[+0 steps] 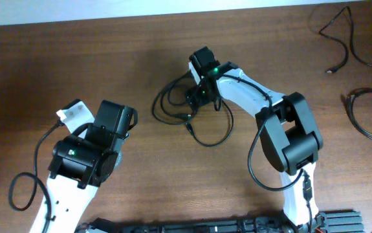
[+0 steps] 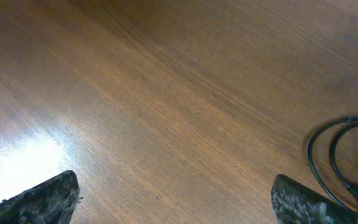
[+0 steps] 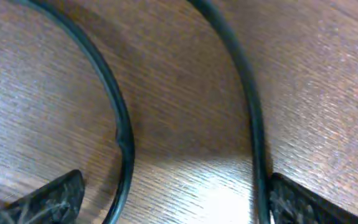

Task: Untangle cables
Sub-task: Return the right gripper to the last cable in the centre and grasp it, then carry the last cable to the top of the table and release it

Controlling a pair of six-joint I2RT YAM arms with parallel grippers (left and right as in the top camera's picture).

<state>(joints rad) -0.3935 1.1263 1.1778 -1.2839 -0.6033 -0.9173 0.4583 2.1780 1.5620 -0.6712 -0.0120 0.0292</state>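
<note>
1. table [image 1: 140, 58]: brown wood grain, fills the overhead view and carries everything below.

2. right arm [image 1: 289, 136]: white and black, base at 5 o'clock, reaching up and left toward the middle of the table.

3. left arm [image 1: 85, 155]: white and black, at 8 o'clock, pointed toward 1 o'clock. a thicker black arm wire [image 1: 21, 191] loops beside it at 8 o'clock.

4. middle cable [image 1: 155, 109]: thin black cord in several overlapping loops at the centre of the table. the loops spread out to 9 o'clock and 5 o'clock of the right arm's wrist. part of it is hidden beneath that wrist. it shows at the 3 o'clock edge of the left wrist view as a double curve.

5. right-edge cable [image 1: 360, 123]: black coil at 3 o'clock, partly cut off by the frame and well apart from the middle cable.

6. corner cable [image 1: 345, 50]: thin black cord lying loose at 1 o'clock, with a small plug on one end. it lies apart from the other two.

7. right gripper [image 3: 175, 202]: spread wide and low over the middle cable. two black strands lie on the table between its fingers, the right-hand strand just beside the right finger. neither strand is pinched.

8. left gripper [image 2: 172, 202]: spread wide above bare wood, holding nothing, with the middle cable off to its 3 o'clock.
</note>
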